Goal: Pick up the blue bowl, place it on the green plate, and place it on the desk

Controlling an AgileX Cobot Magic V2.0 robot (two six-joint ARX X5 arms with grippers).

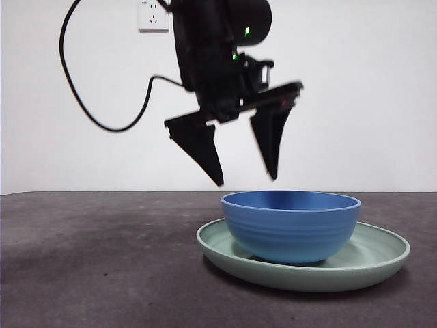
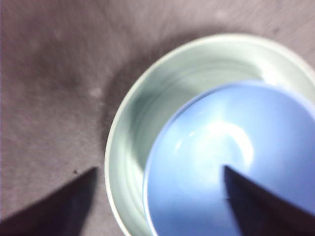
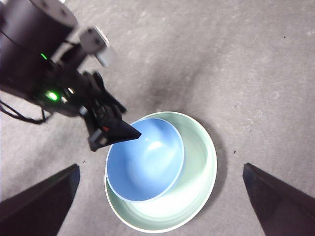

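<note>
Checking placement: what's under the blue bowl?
The green plate sits under the blue bowl, off-centre toward one rim. The bowl hides its own foot and the plate beneath. The open left hand hangs above.

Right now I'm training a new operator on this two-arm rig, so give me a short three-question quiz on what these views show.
1. True or false: the blue bowl sits inside the green plate.
2. Multiple choice: the left gripper is
A) shut on the bowl's rim
B) open, above the bowl and not touching it
C) resting flat on the desk
3. Short answer: in the right wrist view, is the bowl centred on the plate or off to one side?

Key:
1. True.
2. B.
3. Off to one side; more bare plate shows on the side away from the left gripper. The right gripper is open, high above both.
</note>
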